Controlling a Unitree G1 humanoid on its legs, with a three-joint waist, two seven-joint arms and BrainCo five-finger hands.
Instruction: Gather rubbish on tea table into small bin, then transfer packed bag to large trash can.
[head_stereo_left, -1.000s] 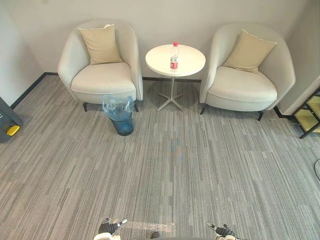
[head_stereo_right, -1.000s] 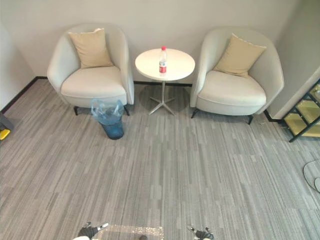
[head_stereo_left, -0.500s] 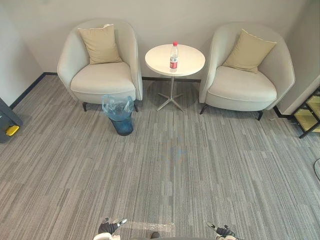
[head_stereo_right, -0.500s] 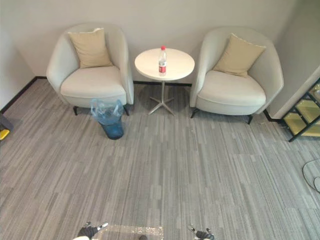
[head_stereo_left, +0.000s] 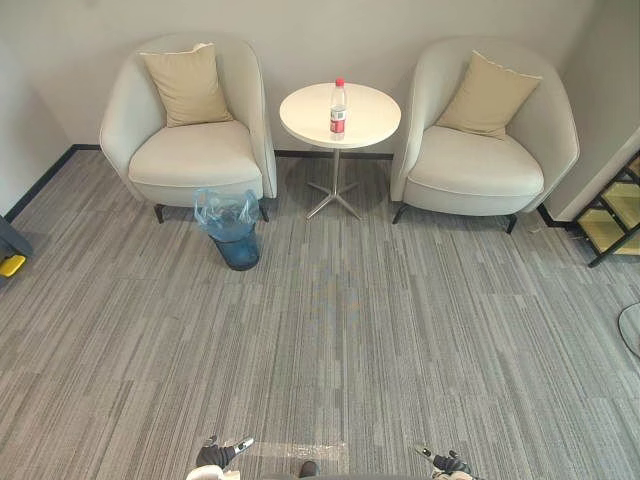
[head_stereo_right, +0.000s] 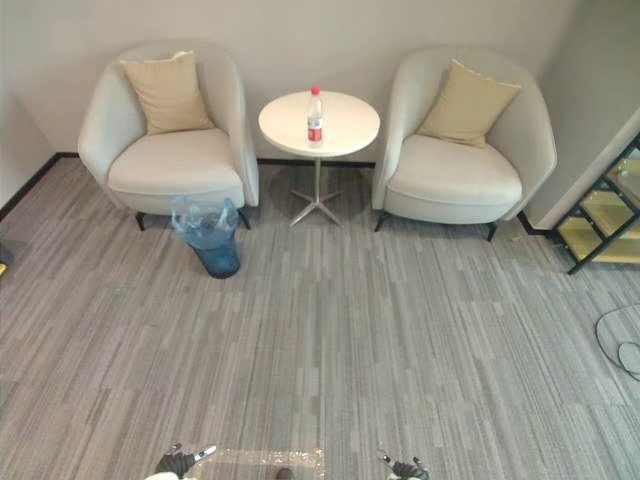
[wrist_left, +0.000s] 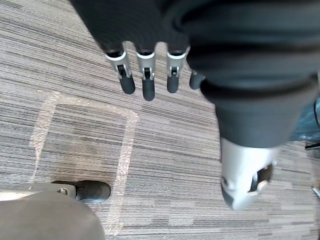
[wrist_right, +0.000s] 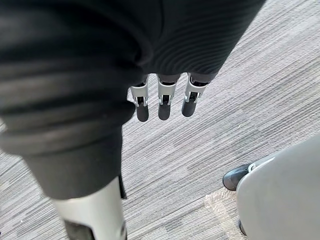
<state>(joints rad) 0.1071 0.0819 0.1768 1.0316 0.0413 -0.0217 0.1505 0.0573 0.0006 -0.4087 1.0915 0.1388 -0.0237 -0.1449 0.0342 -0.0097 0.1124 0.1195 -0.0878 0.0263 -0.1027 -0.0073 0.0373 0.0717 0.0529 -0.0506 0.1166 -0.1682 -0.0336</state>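
A clear plastic bottle (head_stereo_left: 338, 108) with a red cap and red label stands upright on the round white tea table (head_stereo_left: 365, 120) between two armchairs. A small blue bin (head_stereo_left: 233, 228) lined with a pale blue bag stands on the carpet by the left armchair's front corner. My left hand (wrist_left: 145, 70) hangs at my side over the carpet, fingers straight and empty; it also peeks in at the bottom edge of the eye views (head_stereo_left: 222, 452). My right hand (wrist_right: 162, 97) hangs likewise, fingers straight, nothing held, far from the table.
Two cream armchairs (head_stereo_left: 190, 135) (head_stereo_left: 480, 140) with tan cushions flank the table against the wall. A wide stretch of grey striped carpet lies between me and the table. A black-framed shelf (head_stereo_left: 615, 215) stands at far right. A taped square (wrist_left: 85, 150) marks the carpet.
The whole picture has shifted: the chairs, table and bin sit slightly further left and higher, so the camera has moved. Both hands hang as before.
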